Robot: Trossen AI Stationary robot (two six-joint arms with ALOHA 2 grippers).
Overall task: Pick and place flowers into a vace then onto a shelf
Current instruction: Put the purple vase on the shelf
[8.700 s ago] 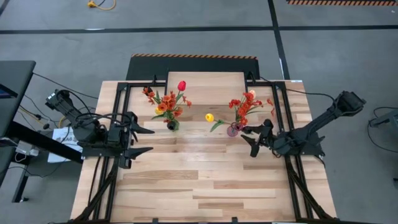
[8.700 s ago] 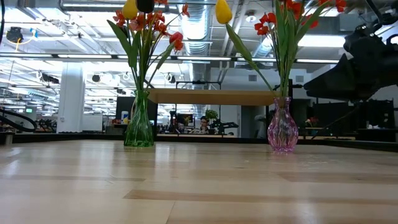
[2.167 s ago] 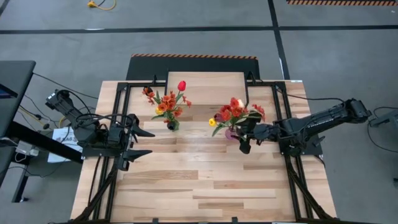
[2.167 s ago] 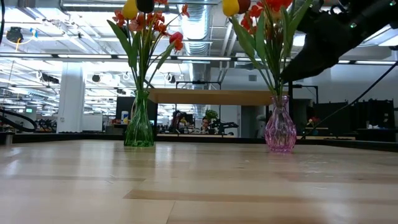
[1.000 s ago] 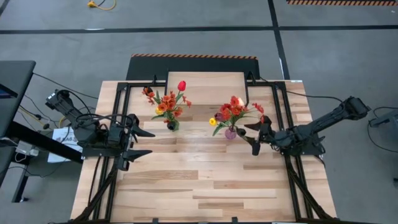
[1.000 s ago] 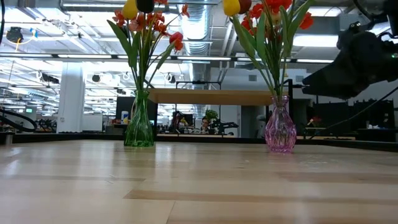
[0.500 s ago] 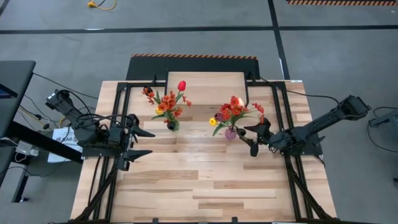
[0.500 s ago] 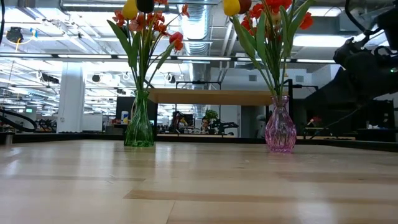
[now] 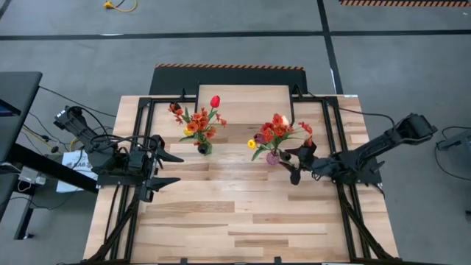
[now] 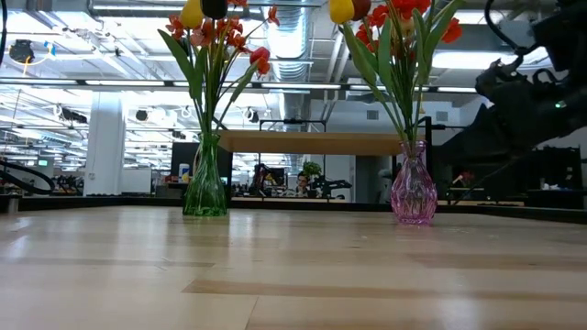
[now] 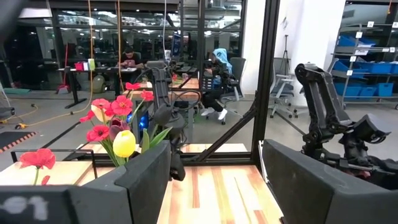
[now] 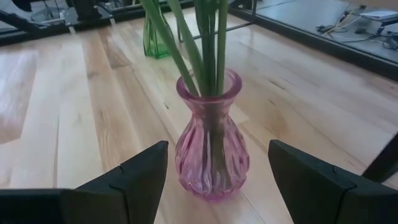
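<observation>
**Right gripper lined up on the pink vase, jaws partly open**

The flowers (image 9: 276, 133) stood in two bunches, each already in a vase on the slatted tabletop (image 9: 243, 213). The bunch nearer the right gripper (image 9: 296, 164) was in a pink glass vase (image 12: 212, 148), its green stems (image 12: 205, 43) rising straight out of the neck. That vase sat directly ahead of the right gripper, just beyond the fingertips and centred on the gap between them; in the right wrist view neither finger (image 12: 134, 177) touched the glass. The jaws were partly open and held nothing.

Farther ahead of the right gripper, past the pink vase, stood a green glass vase (image 10: 205, 188) with the second bunch of flowers (image 9: 197, 121), well apart from the first. In the low view both vases were upright on the table, with the blooms high above them.

The shelf (image 9: 244, 96) lay off to the right gripper's side, behind both vases at the table's far edge, with its plank top bare.

The left gripper (image 9: 168, 167) waited at the left side of the table, pointing toward the green vase but well short of it, its jaws open and empty.
</observation>
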